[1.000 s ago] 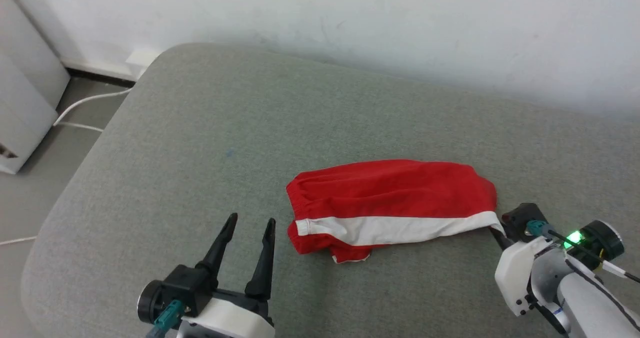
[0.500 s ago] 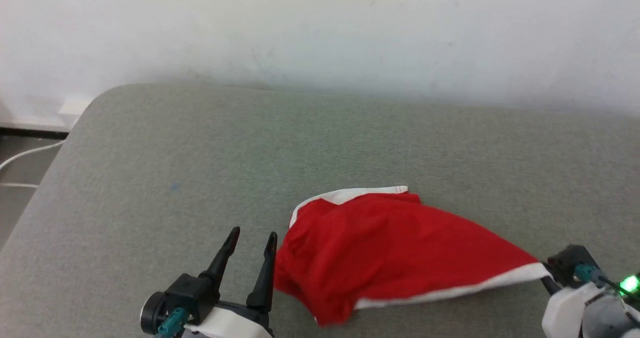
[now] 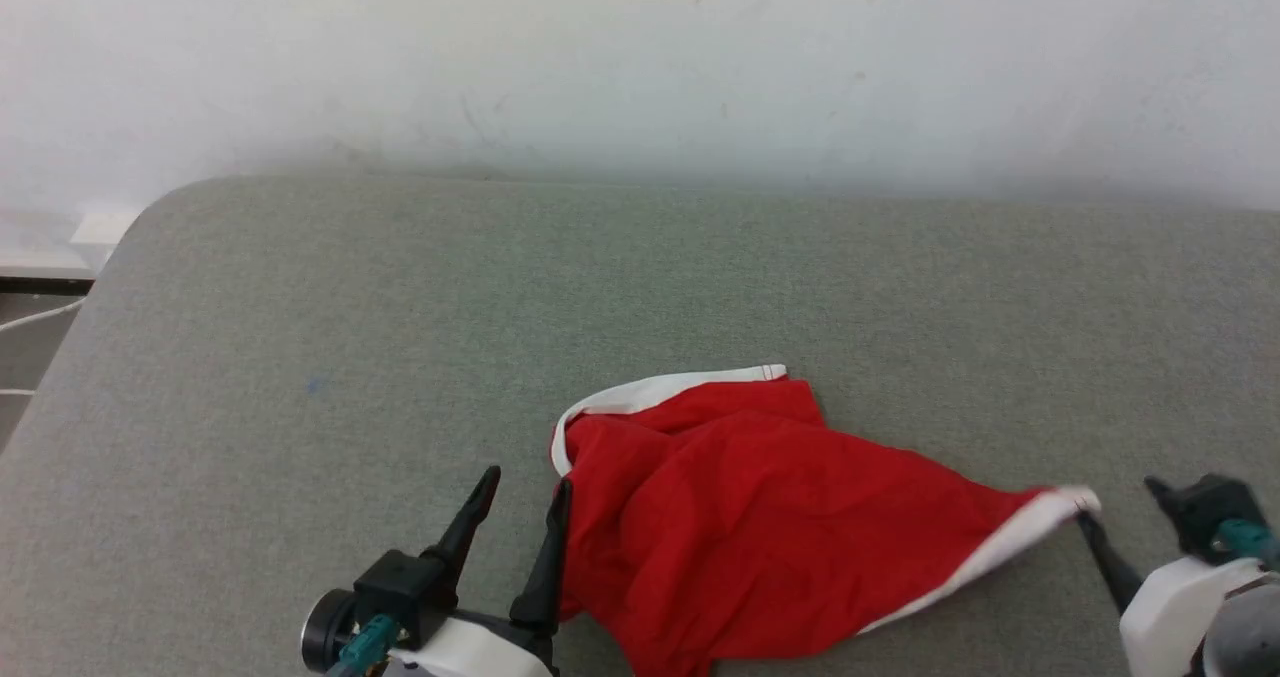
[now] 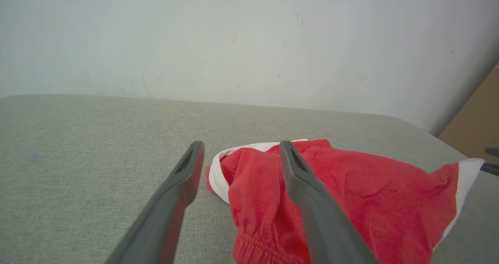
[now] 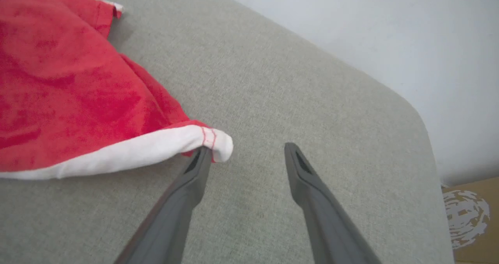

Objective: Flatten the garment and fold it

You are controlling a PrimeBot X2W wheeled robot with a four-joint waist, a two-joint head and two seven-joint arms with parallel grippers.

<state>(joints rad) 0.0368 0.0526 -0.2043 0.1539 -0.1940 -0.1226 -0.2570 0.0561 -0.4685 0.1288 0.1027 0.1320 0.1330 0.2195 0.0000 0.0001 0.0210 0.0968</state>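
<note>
Broad grey-green woven cushion (image 3: pixel 640 287), flat and matte, rounded at its left corner. Directly behind, a plain white wall (image 3: pixel 640 57), scuffed with faint dark marks, softly and evenly lit, with a dim shadow along the seam with the cushion. At far left, beyond the cushion's edge, a strip of grey floor (image 3: pixel 20 352), a dark skirting line (image 3: pixel 40 283) and a white cable (image 3: pixel 40 315). Past the right corner, a brown cardboard box (image 5: pixel 468 213) with white print.

Bare grey cushion (image 3: pixel 700 277) lies open ahead of my grippers as far as the wall (image 3: pixel 640 57), which closes the far side. The garment (image 3: pixel 760 517) occupies the ground between my left gripper (image 3: pixel 520 502) and right gripper (image 3: pixel 1118 505), its white corner touching one right finger (image 5: pixel 197 166).
</note>
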